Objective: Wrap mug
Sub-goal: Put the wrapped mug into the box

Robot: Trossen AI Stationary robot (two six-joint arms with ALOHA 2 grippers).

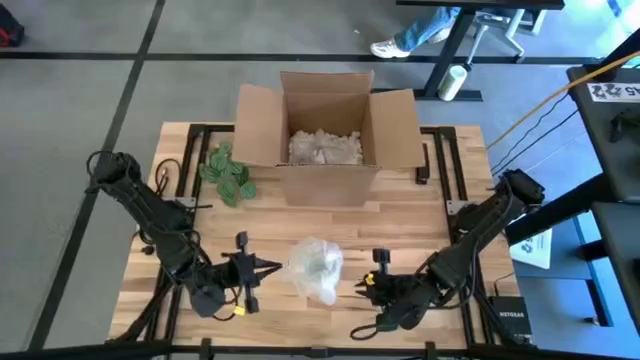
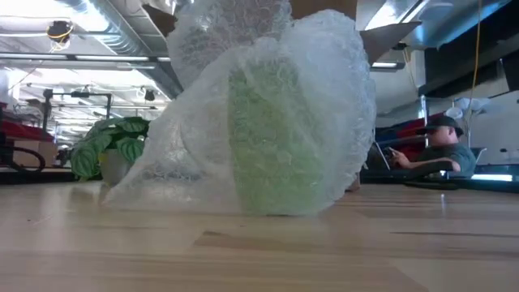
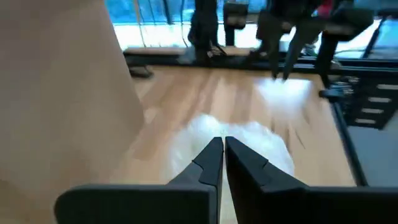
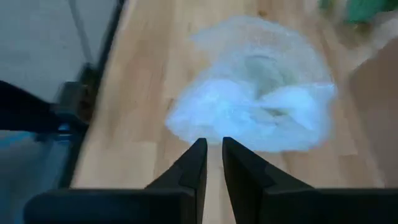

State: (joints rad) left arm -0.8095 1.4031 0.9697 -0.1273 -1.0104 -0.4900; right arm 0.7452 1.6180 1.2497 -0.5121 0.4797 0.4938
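Observation:
The green mug, wrapped in clear bubble wrap (image 1: pixel 316 268), stands on the wooden table near its front edge. In the low view the mug (image 2: pixel 276 138) shows green through the wrap, whose loose skirt spreads on the tabletop. My left gripper (image 1: pixel 280 267) is just left of the bundle, level, pointing at it, its fingers (image 3: pixel 222 146) shut. My right gripper (image 1: pixel 362 289) is just right of the bundle, also pointing at it, its fingers (image 4: pixel 213 148) shut. A narrow strip of table shows between only the right gripper's tips and the wrap in the high view.
An open cardboard box (image 1: pixel 325 125) with white packing fill stands at the table's far middle. A small green plant (image 1: pixel 228 172) sits left of it. A person (image 2: pixel 442 146) sits in the room beyond the table.

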